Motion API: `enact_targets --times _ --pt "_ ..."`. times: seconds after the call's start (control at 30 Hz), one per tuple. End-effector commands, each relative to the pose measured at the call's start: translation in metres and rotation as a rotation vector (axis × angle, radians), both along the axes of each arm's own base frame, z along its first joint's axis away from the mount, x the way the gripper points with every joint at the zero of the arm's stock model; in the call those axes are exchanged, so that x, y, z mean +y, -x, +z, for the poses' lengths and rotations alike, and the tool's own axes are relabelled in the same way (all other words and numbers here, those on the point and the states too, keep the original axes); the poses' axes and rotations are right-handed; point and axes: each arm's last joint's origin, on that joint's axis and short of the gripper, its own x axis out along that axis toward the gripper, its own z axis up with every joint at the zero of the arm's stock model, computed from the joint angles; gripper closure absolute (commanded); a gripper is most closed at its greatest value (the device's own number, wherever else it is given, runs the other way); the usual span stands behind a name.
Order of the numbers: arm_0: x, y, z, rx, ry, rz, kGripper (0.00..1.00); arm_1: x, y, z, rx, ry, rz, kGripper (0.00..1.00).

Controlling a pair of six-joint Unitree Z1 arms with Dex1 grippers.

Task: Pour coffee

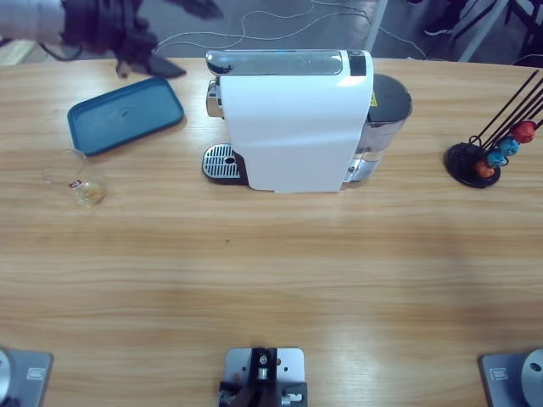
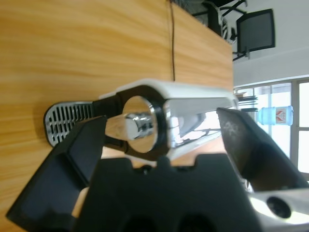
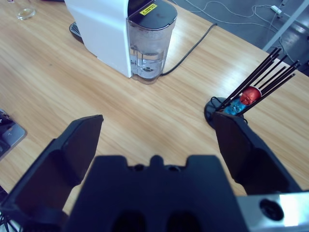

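A clear glass tumbler (image 1: pixel 75 176) stands on the table at the far left, with nothing in it. The white coffee machine (image 1: pixel 293 119) sits mid-table, its drip grille (image 1: pixel 221 163) facing left. My left gripper (image 1: pixel 182 38) hovers open at the back left, above the table's far edge. In the left wrist view, the left gripper (image 2: pixel 161 121) frames the machine's chrome lever end (image 2: pixel 140 123) and the grille (image 2: pixel 65 121). My right gripper (image 3: pixel 157 121) is open and holds nothing. It shows only in the right wrist view, above bare wood.
A blue tray (image 1: pixel 125 114) lies between the tumbler and the machine's back left. A black capsule stand (image 1: pixel 488 157) with red, blue and orange capsules is at the far right. The machine's water tank (image 3: pixel 150 46) and power cable (image 3: pixel 190 53) face the right gripper.
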Motion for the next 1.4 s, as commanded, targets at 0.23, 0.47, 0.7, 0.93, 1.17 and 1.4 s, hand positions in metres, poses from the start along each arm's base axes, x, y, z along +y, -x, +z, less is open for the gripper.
enact_targets --times 0.23,0.47,0.7,0.93,1.17,1.4 --pt "-0.011 -0.015 -0.030 0.091 -0.008 -0.032 0.969 -0.002 0.004 -0.001 -0.001 -0.003 0.029 0.000" --pt "-0.012 -0.016 -0.023 0.050 0.025 -0.040 1.000 -0.002 0.004 -0.001 -0.001 -0.002 0.029 0.000" --pt "-0.013 -0.014 -0.023 0.053 0.041 -0.042 1.000 -0.002 0.003 -0.001 0.000 -0.001 0.029 0.000" --pt "-0.024 -0.013 -0.005 0.008 0.128 -0.068 1.000 -0.002 0.003 -0.001 0.000 -0.001 0.029 0.000" --pt "-0.037 -0.008 0.048 -0.090 0.215 -0.086 1.000 -0.001 0.003 -0.001 0.001 0.000 0.029 0.000" --pt "-0.036 0.002 0.088 -0.144 0.262 -0.106 1.000 -0.002 0.003 -0.001 0.003 0.001 0.029 0.000"
